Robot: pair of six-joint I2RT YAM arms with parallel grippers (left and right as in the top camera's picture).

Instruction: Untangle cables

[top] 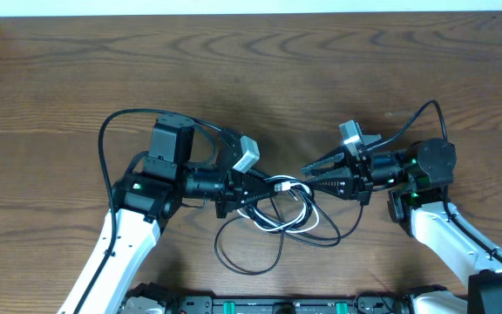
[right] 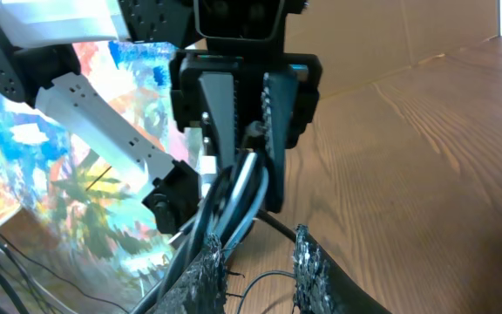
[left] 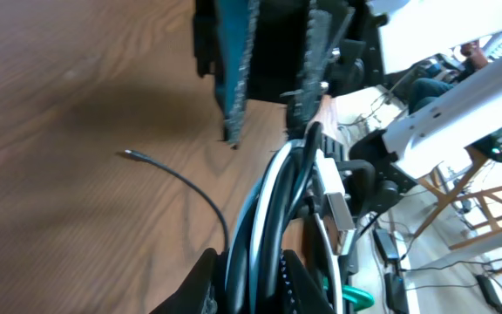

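Observation:
The cables (top: pixel 277 214), several thin black cords and a white one (top: pixel 292 185), hang tangled in loops above the table's middle front. My left gripper (top: pixel 264 186) is shut on a bundle of them; in the left wrist view its jaws (left: pixel 253 272) pinch black and white cords (left: pixel 273 201) side by side. A loose black cable with its plug end (left: pixel 129 154) trails over the wood. My right gripper (top: pixel 308 174) faces the left one, tips close to the bundle. In the right wrist view it (right: pixel 258 266) stands open. The cords (right: pixel 234 196) run past its left finger, and one thin black loop lies in the gap unclamped.
Thick black arm wires arch over each wrist (top: pixel 103 139) (top: pixel 427 109). The dark wooden table (top: pixel 251 70) stretches behind to a white far edge. A black base rail (top: pixel 268 306) runs along the near edge, close to the lowest cable loop (top: pixel 234 262).

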